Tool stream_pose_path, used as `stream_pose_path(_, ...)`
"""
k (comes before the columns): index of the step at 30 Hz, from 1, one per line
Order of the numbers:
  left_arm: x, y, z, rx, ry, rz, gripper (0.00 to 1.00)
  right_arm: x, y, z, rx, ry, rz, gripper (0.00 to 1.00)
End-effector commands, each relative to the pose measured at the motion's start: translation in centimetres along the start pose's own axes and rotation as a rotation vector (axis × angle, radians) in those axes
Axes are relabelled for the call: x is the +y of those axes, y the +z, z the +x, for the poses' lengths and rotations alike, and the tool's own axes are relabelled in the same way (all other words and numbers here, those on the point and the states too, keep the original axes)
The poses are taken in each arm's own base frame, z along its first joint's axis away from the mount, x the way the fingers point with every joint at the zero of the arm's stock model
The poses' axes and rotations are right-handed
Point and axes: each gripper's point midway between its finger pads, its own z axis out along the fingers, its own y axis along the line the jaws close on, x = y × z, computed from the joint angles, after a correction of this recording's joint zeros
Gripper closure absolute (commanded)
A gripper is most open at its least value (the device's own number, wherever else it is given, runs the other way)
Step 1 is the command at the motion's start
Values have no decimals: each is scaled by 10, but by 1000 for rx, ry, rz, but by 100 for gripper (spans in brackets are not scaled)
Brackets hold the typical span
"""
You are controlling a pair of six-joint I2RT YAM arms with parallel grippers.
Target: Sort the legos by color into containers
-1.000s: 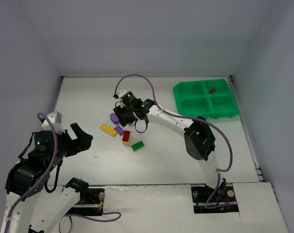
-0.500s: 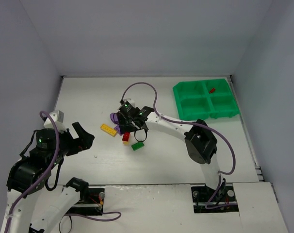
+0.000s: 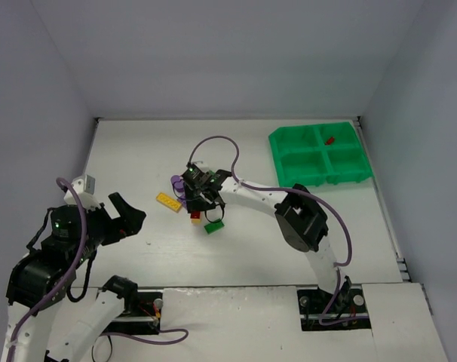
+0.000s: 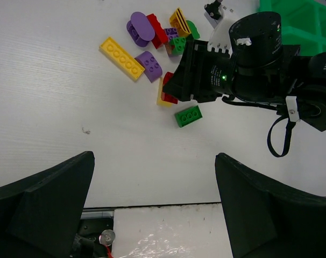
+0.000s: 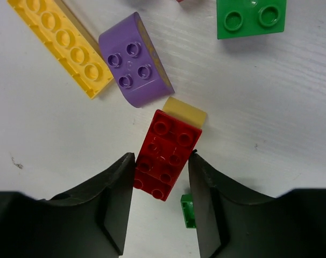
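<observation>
R gripper (image 5: 161, 161) has come down from the pile's far side onto it vs 1 s ago, jaws narrower. Its fingers (image 5: 114, 199) now press both sides of the red brick (image 5: 165, 153), which sits on the yellow piece. L gripper (image 4: 154, 156) as before: wide, holding nothing. Yellow piece (image 5: 185, 112) under the red brick's far end is mostly hidden. Green bit (image 5: 188, 211) by the R finger is cut off. Purple brick (image 5: 135, 67) sits ahead-left. Tray (image 3: 321, 151) is well off to the R gripper's right, w/ one red bit (image 3: 329, 140) in its far-right cell.
</observation>
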Motion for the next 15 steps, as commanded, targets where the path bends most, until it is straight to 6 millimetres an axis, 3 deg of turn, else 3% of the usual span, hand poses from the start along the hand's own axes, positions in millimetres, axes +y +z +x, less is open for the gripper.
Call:
stream_pose_path(1,-6,1,-2,1,-22,20,13,7,-6,-11,-34,10,3,62)
stream_pose_path(5,-5,2,0,4,-23,18,13,12,-6,-11,-27,12,-16,64)
stream_pose_path(15,-6,2,0,2,-30,19,13,21,-8,-17,-41,15,-35,51)
